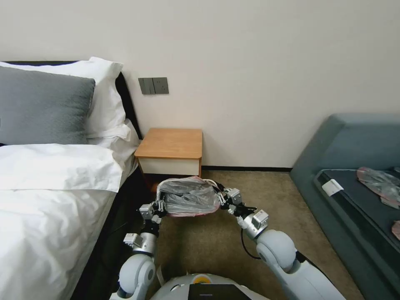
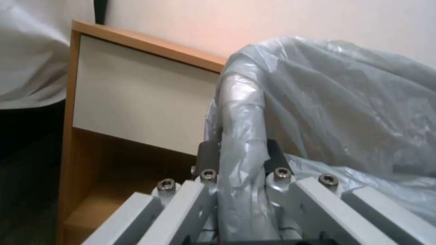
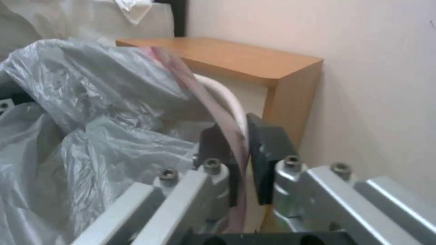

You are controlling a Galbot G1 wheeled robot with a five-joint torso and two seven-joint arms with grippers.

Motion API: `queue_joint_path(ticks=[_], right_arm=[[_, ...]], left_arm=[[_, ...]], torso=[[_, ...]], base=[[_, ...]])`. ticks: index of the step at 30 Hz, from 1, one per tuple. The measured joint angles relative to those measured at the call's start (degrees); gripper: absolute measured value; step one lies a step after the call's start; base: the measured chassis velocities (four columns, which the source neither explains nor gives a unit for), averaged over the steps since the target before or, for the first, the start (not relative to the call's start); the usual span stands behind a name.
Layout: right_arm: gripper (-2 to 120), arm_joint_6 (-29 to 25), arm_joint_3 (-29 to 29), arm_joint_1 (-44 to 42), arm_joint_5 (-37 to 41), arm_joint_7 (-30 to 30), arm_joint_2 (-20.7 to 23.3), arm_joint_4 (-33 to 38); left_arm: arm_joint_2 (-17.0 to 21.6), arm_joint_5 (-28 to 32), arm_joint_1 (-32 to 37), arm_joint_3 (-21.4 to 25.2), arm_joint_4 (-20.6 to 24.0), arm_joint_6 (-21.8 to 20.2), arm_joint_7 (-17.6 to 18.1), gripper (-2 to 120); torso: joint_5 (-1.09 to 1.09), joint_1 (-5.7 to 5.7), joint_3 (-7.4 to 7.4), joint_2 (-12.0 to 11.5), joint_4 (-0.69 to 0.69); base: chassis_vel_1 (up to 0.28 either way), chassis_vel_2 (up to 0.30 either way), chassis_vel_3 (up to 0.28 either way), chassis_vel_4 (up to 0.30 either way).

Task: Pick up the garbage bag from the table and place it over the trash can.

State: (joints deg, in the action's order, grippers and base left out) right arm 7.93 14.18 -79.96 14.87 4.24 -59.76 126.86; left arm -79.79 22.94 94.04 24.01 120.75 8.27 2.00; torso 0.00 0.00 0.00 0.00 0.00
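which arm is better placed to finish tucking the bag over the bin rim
Right, probably. The right gripper pinches the bag edge beside the bare bin rim; the left gripper side is already covered.

Grey garbage bag (image 1: 189, 198) w/ pink edging – orange-brown table (image 1: 171, 143).

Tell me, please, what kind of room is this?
Most likely a bedroom, perhaps a hotel room. A bed with white bedding and pillows stands against the wall, a small wooden table sits beside it like a nightstand, and a blue-grey sofa stands on the carpeted floor.
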Motion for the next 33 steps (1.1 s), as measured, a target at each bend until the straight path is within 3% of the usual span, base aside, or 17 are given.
queue_joint_path(ticks=[6, 8, 18, 21, 28, 30, 33], right_arm=[[3, 0.21, 0.01, -0.20, -0.43, -0.15, 0.01, 0.50], [15, 0.20, 0.01, -0.23, -0.71, -0.69, 0.02, 0.40], [46, -1.76, 1.37, -1.83, -3.71, -0.69, 1.06, 3.21], [61, -2.72, 1.71, -2.12, -6.08, 0.10, 1.49, 4.52], [82, -3.59, 0.82, -1.69, -8.94, 1.40, 1.56, 3.63], [97, -3.85, -0.15, -1.49, -11.91, 1.46, 1.16, 1.84], [89, -4.37, -0.60, -1.50, -13.47, 1.39, 0.92, 1.26]], left_arm=[[0.17, 0.16, -0.18, -0.05, -0.18, -0.04, -0.02, 4], [0.33, 0.19, -0.38, -0.17, -0.32, -0.11, -0.13, 4], [0.33, 0.37, -1.21, -0.46, -0.86, -0.47, -0.29, 4], [0.14, 0.39, -1.24, -0.53, -0.94, -0.52, -0.29, 4], [0.07, 0.39, -1.19, -0.51, -0.95, -0.53, -0.29, 4], [0.07, 0.43, -1.19, -0.40, -0.95, -0.55, -0.29, 4], [0.05, 0.44, -1.19, -0.39, -0.95, -0.55, -0.29, 4]], torso=[[0.00, 0.00, 0.00, 0.00, 0.00], [0.00, 0.00, 0.00, 0.00, 0.00], [0.00, 0.00, 0.00, 0.00, 0.00], [0.00, 0.00, 0.00, 0.00, 0.00], [0.01, 0.00, 0.00, 0.00, 0.00], [0.00, 0.00, 0.00, 0.00, 0.00], [0.01, 0.00, 0.00, 0.00, 0.00]], base=[[0.000, 0.000, 0.000, 0.000], [0.000, 0.000, 0.000, 0.000], [0.000, 0.000, 0.000, 0.000], [0.000, 0.000, 0.000, 0.000], [0.000, 0.000, 0.000, 0.000], [0.000, 0.000, 0.000, 0.000], [0.000, 0.000, 0.000, 0.000]])
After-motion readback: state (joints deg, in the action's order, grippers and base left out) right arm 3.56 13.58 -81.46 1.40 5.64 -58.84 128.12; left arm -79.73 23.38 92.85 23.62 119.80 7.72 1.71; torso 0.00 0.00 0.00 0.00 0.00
